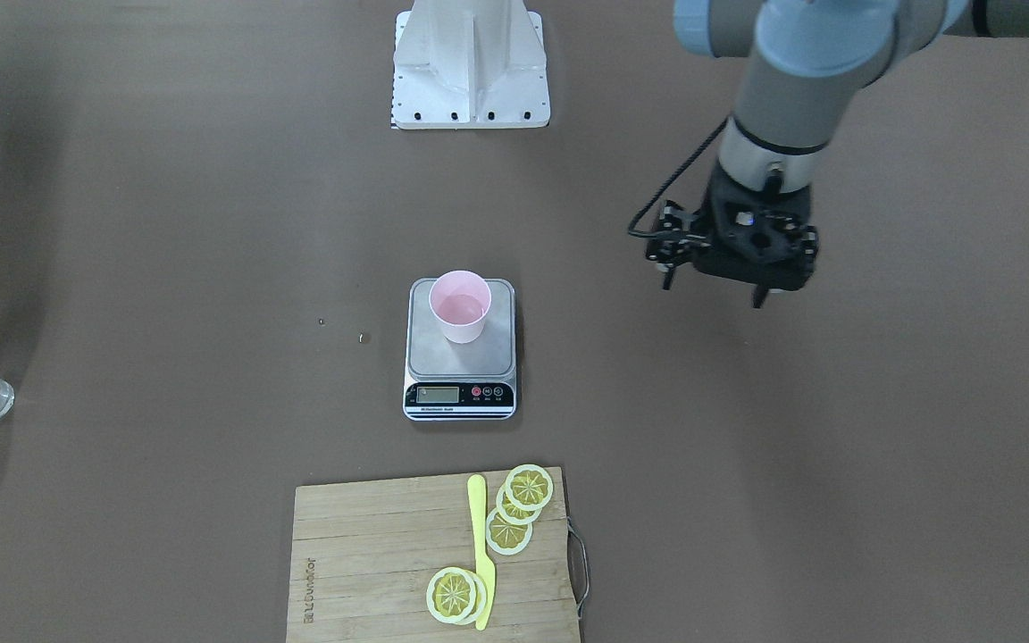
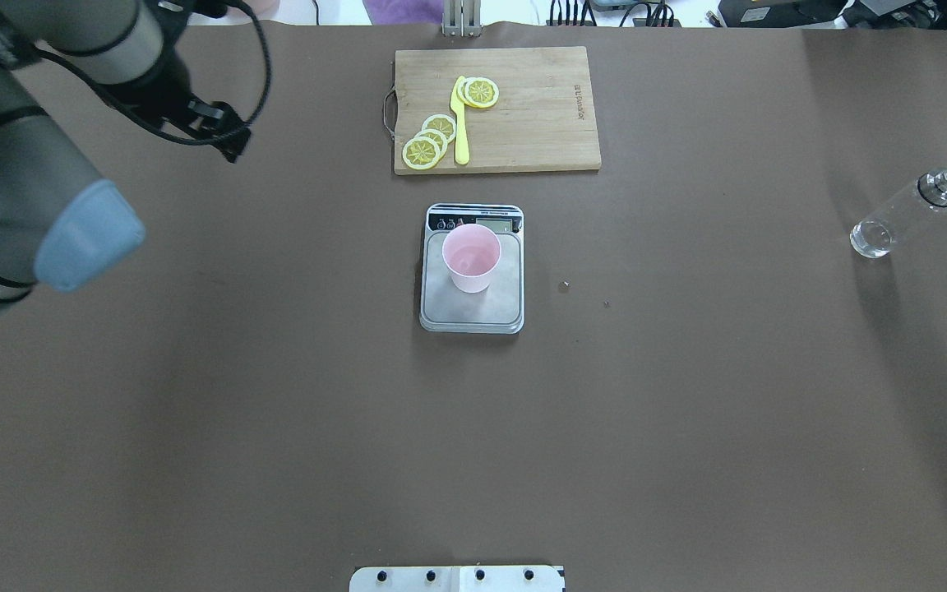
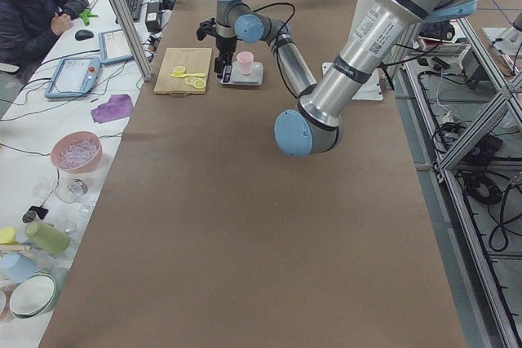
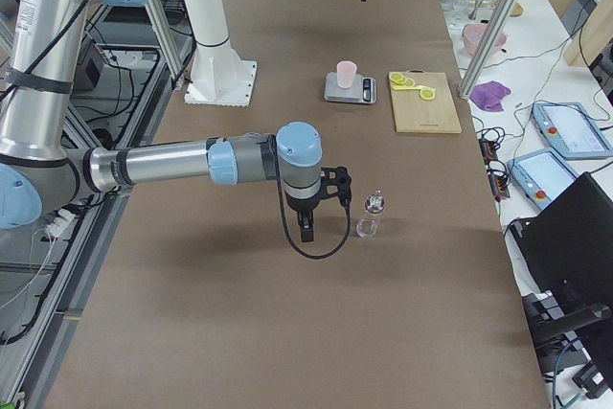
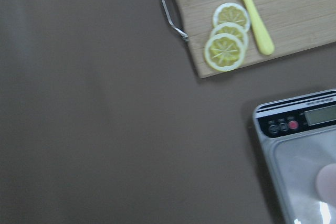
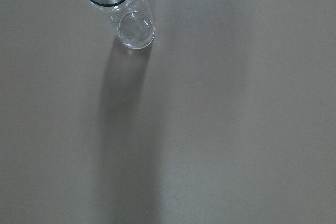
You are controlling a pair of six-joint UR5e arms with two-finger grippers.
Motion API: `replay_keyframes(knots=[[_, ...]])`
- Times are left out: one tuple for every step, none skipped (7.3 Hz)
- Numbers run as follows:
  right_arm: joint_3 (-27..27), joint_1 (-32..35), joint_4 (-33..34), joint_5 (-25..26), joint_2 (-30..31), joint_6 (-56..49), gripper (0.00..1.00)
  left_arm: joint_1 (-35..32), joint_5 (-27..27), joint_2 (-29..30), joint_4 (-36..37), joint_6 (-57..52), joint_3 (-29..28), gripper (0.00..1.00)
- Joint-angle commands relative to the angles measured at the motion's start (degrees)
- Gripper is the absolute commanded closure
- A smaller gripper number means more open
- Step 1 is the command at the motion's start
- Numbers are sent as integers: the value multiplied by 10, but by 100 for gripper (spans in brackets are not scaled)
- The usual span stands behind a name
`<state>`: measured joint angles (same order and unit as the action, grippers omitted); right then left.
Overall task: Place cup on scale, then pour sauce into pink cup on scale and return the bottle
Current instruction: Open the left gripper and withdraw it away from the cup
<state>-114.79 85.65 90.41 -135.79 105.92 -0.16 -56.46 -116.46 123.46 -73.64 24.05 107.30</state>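
Two tools aloft: left tool (image 1: 713, 293) seemingly released, right tool (image 4: 306, 233) empty, whether open or closed indiscernible; cup (image 1: 459, 308) upright on scale (image 1: 443, 359).

A robotics lab. A grey-and-blue robot arm (image 3: 359, 46) reaches over the brown table (image 3: 245, 226). Across the table from the arm's base stand aluminium frame posts (image 3: 124, 18) and a bench (image 3: 33, 132) with control tablets (image 3: 72, 77), where a person (image 3: 37, 2) sits. Cables (image 3: 489, 189) coil on the floor behind the table.

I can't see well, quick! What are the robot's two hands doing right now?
Left gripper: open, holding nothing.
Right gripper: holding nothing; whether it's open or closed cannot be told.
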Motion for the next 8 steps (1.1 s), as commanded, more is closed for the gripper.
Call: replay_keyframes(knots=[[0, -2, -34, -1, 5, 5, 0, -138, -47, -77, 18, -195, -6, 2], [0, -2, -35, -1, 8, 5, 0, -199, -80, -94, 17, -295, -49, 2], [0, -2, -35, -1, 8, 5, 0, -233, -94, -116, 16, -415, -107, 2], [0, -2, -36, -2, 8, 6, 0, -274, -93, -121, 12, -514, -165, 2], [0, -2, -36, -9, 9, 7, 0, -317, -101, -123, 6, -553, -206, 2], [-2, -7, -39, -15, 9, 45, 0, -335, -130, -130, 9, -550, -212, 2], [-2, -28, -76, -13, 14, 93, 0, -340, -134, -136, 9, -550, -210, 2], [-2, -51, -138, -12, 34, 150, 0, -338, -134, -137, 9, -549, -211, 2]])
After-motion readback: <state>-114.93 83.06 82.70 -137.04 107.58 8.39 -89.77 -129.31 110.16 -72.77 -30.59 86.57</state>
